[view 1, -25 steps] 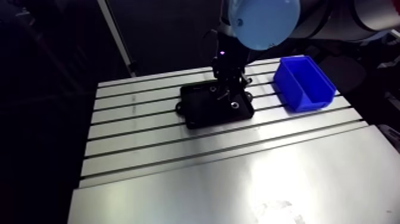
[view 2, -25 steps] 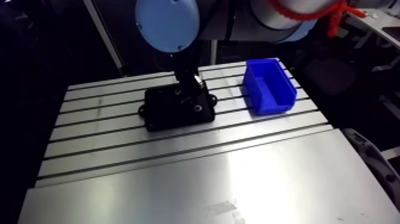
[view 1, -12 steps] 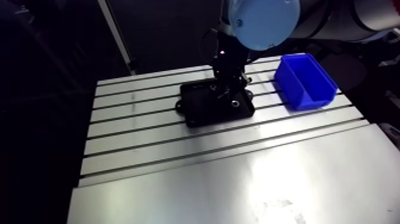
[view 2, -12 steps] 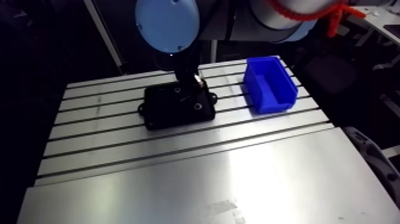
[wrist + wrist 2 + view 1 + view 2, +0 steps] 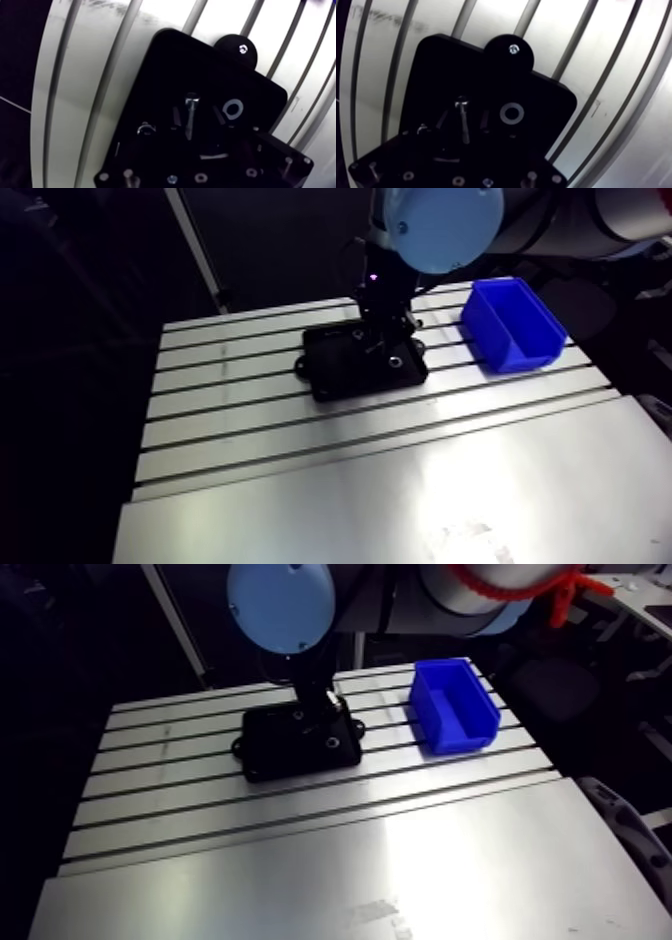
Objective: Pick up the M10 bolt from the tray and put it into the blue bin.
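One black tray [image 5: 170, 65] sits on the slotted table [image 5: 350, 458], holding a single M10 bolt [image 5: 190, 107] and one washer [image 5: 233, 108] just beside it. The gripper [image 5: 196, 114] hangs low over the tray, its two fingers spread with the bolt lying between them. One blue bin [image 5: 457, 740] stands apart from the tray

Item: one slotted aluminium surface [image 5: 250, 418], silver-grey. The far half is crossed by dark parallel grooves; the near half is a smooth plain plate [image 5: 330, 518].
Light: from above, thrown back as a bright white glare patch [image 5: 455, 473] on the smooth plate. Faint scuff marks [image 5: 465, 540] show by the front edge.
Behind: one pale slanted bar [image 5: 195, 248] against darkness.
Surroundings: dim, details not legible.
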